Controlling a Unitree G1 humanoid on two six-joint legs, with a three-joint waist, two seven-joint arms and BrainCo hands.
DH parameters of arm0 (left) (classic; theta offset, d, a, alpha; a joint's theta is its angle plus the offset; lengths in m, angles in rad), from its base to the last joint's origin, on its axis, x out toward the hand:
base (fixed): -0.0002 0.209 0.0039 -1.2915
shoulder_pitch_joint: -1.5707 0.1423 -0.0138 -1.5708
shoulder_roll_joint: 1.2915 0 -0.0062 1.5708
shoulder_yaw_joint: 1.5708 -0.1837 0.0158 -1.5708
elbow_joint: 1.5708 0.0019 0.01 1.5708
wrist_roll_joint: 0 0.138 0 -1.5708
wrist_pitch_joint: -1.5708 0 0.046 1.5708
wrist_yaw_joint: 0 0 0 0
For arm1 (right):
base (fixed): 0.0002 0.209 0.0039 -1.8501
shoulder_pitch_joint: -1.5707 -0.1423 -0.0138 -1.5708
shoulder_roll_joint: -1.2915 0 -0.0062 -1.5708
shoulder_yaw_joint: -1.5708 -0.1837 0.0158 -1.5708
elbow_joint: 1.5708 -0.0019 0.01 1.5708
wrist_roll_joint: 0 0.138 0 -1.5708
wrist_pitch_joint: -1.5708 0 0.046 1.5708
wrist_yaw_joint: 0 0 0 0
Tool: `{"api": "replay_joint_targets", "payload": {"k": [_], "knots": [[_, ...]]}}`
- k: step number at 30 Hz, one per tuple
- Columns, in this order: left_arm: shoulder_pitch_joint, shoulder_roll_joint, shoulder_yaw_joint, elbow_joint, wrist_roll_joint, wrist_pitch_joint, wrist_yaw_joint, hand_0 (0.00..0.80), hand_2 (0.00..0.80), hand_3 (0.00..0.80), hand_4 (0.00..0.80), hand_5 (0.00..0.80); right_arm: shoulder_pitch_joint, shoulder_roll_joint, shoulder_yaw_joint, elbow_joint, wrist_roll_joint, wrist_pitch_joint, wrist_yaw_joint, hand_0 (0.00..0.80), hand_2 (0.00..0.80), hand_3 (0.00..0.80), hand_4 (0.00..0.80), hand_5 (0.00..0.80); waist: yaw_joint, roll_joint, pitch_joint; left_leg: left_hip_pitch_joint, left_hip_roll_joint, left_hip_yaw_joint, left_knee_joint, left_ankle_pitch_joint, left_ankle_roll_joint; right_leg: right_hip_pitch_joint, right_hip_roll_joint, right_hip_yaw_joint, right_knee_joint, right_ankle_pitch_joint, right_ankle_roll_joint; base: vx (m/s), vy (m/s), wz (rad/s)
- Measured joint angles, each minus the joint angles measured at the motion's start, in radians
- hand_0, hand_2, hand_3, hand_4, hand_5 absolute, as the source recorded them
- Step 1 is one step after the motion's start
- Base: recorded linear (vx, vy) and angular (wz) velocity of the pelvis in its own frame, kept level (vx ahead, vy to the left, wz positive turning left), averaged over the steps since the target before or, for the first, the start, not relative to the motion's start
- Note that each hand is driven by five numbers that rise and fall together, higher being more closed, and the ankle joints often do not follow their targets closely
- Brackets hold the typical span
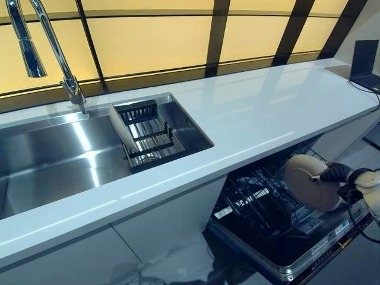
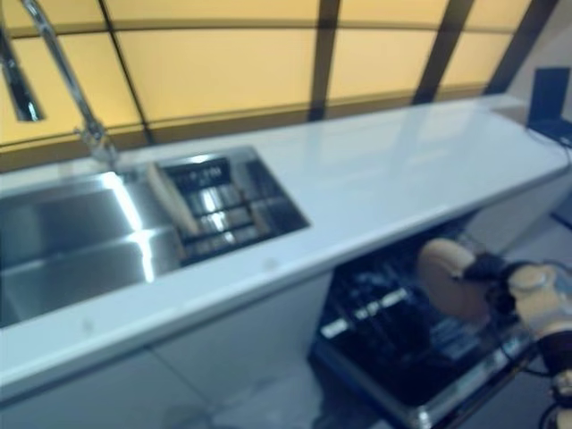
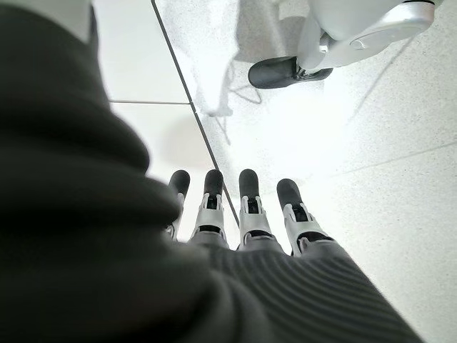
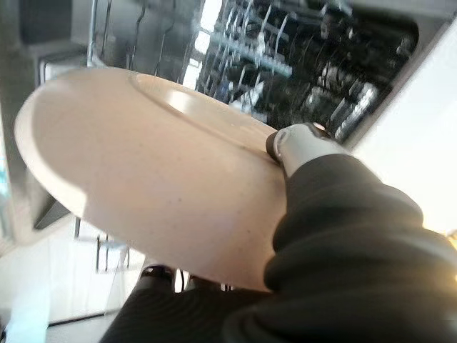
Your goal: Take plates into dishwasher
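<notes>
A beige plate [image 1: 309, 181] is pinched on edge by the right hand [image 1: 338, 174] above the dishwasher rack [image 1: 261, 205], presumably for slotting upright, while the left hand [image 3: 243, 214] is hung idle with fingers straight.

White table [image 1: 255, 113] with a steel sink [image 1: 47, 160] set in it; a dark laptop [image 1: 365, 62] sits at its far right end

A round beige plate [image 1: 309, 181] stood nearly on edge above the open dishwasher [image 1: 279, 222], pinched at its rim by the right hand [image 1: 338, 175], thumb on the face and fingers behind. Its shallow centre faced the dishwasher's dark wire rack [image 1: 261, 199]. A second plate [image 1: 122, 127], pale and tilted on its edge, leaned in the drying rack [image 1: 151, 136] within the sink, well apart from the dishwasher.
</notes>
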Motion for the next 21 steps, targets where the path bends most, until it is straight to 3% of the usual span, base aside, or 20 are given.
{"api": "replay_joint_targets", "payload": {"k": [8, 21], "knots": [[-0.002, 0.0, -0.001, -0.011, -0.001, 0.0, 0.0, 0.0, 0.0, 0.0, 0.0, 0.0, -0.005, 0.04, 0.039, 0.014, -0.021, 0.0, -0.017, 0.8, 0.8, 0.8, 0.8, 0.8, 0.019, 0.024, 0.019, -0.004, -0.001, -0.011, 0.0, 0.001, 0.001, -0.002, 0.0, -0.01, 0.0, -0.001, 0.0, -0.006, -0.004, 0.03], [-0.007, -0.001, 0.0, -0.033, -0.087, -0.002, -0.001, 0.0, 0.0, 0.0, 0.0, 0.0, -0.006, 0.121, 0.068, 0.058, -0.055, 0.0, -0.078, 0.8, 0.8, 0.8, 0.8, 0.8, 0.026, 0.033, 0.046, -0.013, -0.003, -0.022, 0.0, 0.002, 0.001, -0.004, -0.001, -0.024, -0.001, -0.002, 0.001, -0.001, -0.002, 0.01]]}}
